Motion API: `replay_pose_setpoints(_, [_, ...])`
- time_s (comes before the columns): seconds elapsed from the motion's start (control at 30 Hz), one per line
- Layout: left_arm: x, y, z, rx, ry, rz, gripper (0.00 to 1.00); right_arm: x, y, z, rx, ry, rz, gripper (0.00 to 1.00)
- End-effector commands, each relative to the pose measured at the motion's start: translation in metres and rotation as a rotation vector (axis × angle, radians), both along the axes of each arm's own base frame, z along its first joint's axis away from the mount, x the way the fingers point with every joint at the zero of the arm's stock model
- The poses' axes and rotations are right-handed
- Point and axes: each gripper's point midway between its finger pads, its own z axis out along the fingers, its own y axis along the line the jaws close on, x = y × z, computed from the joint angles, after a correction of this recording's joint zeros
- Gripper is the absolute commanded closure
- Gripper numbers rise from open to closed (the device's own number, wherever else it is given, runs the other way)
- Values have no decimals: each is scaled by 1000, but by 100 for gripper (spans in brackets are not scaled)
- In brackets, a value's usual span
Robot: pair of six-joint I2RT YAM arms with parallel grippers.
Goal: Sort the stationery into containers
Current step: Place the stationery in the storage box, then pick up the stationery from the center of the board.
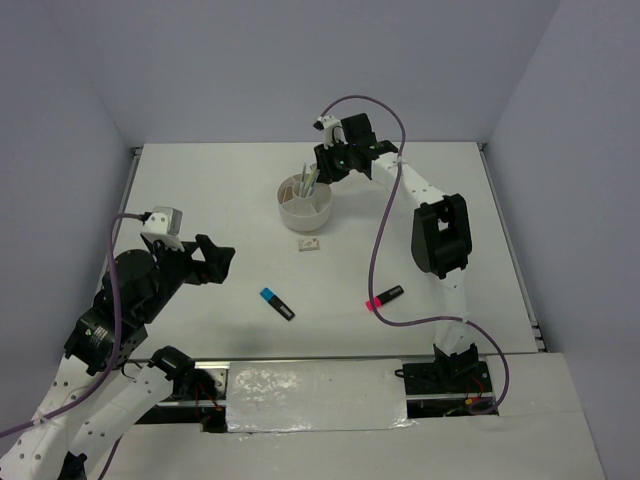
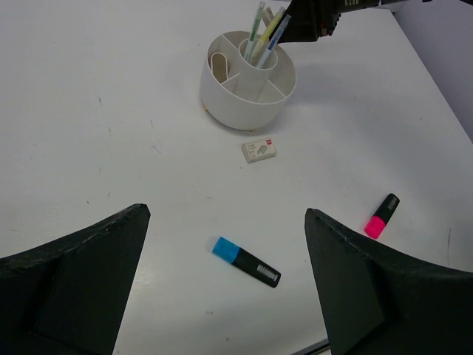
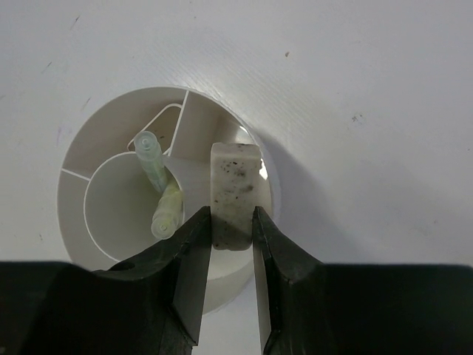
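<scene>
My right gripper (image 3: 231, 214) is shut on a speckled white eraser (image 3: 235, 194), held above the right-hand part of the round white container (image 3: 81, 148). A light-blue pen (image 3: 151, 158) and a yellow pen (image 3: 168, 208) stand in its middle compartment. In the top view this gripper (image 1: 325, 165) hangs over the container (image 1: 306, 212). On the table lie a second eraser (image 2: 259, 150), a blue-and-black highlighter (image 2: 246, 262) and a pink-and-black highlighter (image 2: 381, 216). My left gripper (image 2: 226, 211) is open and empty, hovering well above the table near the blue highlighter (image 1: 277, 303).
A beige eraser (image 2: 219, 65) stands in an outer compartment of the container (image 2: 222, 96). The pink highlighter (image 1: 384, 297) lies beside the right arm's purple cable (image 1: 385, 250). Grey walls close in the table on the left, back and right.
</scene>
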Motion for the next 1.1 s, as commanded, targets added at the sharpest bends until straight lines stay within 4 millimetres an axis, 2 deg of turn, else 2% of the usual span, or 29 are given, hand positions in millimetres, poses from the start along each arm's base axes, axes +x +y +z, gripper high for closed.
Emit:
replay_pose_setpoints(0.0, [3, -1, 13, -2, -57, -14, 1, 10, 8, 22, 37, -64, 16, 65])
replay_pose_setpoints(0.2, [2, -2, 14, -5, -61, -18, 1, 10, 9, 25, 43, -66, 16, 61])
replay_pose_setpoints(0.43, [2, -2, 14, -3, -62, -18, 1, 9, 9, 21, 47, -54, 17, 60])
replay_pose_setpoints(0.6, [3, -1, 12, 2, -57, -14, 1, 10, 7, 27, 43, -66, 2, 60])
replay_pose_setpoints(0.77, [4, -1, 11, 6, -49, -10, 1, 10, -4, 37, 43, -89, -24, 60])
replay_pose_setpoints(0.83, [5, -1, 11, 6, -49, -8, 1, 7, -7, 52, 65, -115, -26, 60])
replay_pose_setpoints(0.87, [5, 0, 11, 7, -49, -5, 1, 6, -12, 49, 65, -105, -36, 60])
replay_pose_setpoints(0.9, [5, 0, 10, 8, -45, -2, 1, 5, -15, 60, 79, -126, -44, 59])
replay_pose_setpoints(0.97, [6, 1, 8, 13, -37, 7, 1, 2, -24, 55, 75, -113, -64, 60])
replay_pose_setpoints(1.03, [7, 2, 9, 12, -37, 12, 1, 2, -32, 64, 83, -127, -100, 60])
replay_pose_setpoints(1.07, [7, 2, 8, 13, -34, 15, 1, -1, -37, 58, 80, -114, -113, 60])
